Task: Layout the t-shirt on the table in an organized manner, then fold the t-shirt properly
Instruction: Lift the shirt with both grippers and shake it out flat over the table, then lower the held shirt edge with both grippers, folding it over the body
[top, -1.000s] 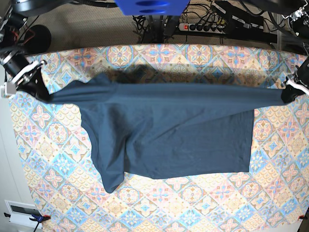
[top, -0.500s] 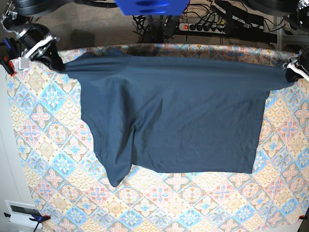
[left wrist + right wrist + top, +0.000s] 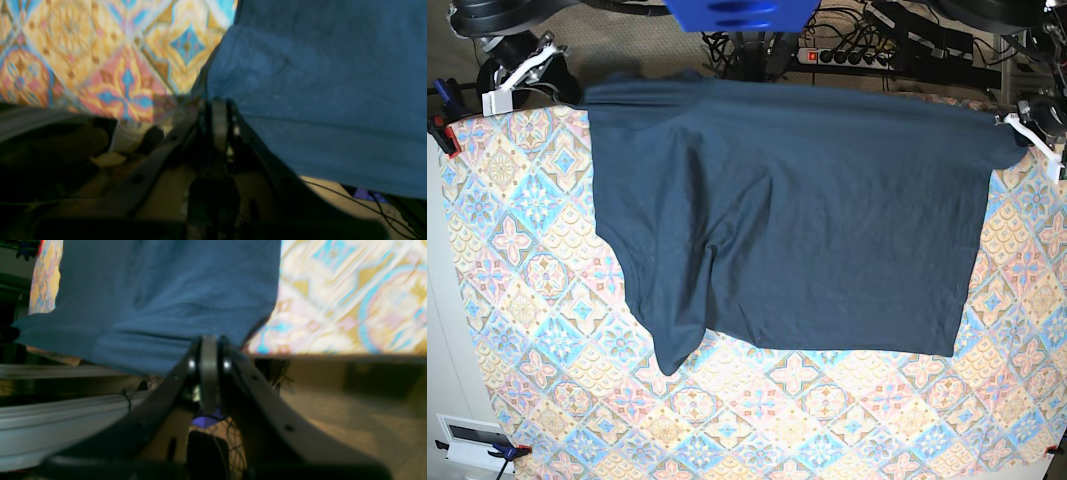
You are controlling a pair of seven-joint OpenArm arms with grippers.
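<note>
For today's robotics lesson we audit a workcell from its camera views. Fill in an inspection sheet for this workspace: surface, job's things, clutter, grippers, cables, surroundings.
Surface: table covered by a diamond-tile floral cloth, lying flat.
Job's things: dark blue t-shirt stretched wide, its top edge at the table's far edge; one sleeve hangs crumpled at lower left.
Clutter: nothing seen on the table.
Grippers: right gripper and left gripper each have fingers shut on a top corner of the t-shirt.
Cables: power strip and tangled black cables behind the table.
Surroundings: carpeted floor beyond; clamps at the cloth's edges.

matt soft cloth t-shirt [image 3: 807, 220], smooth printed cloth on table [image 3: 537, 300]
</note>
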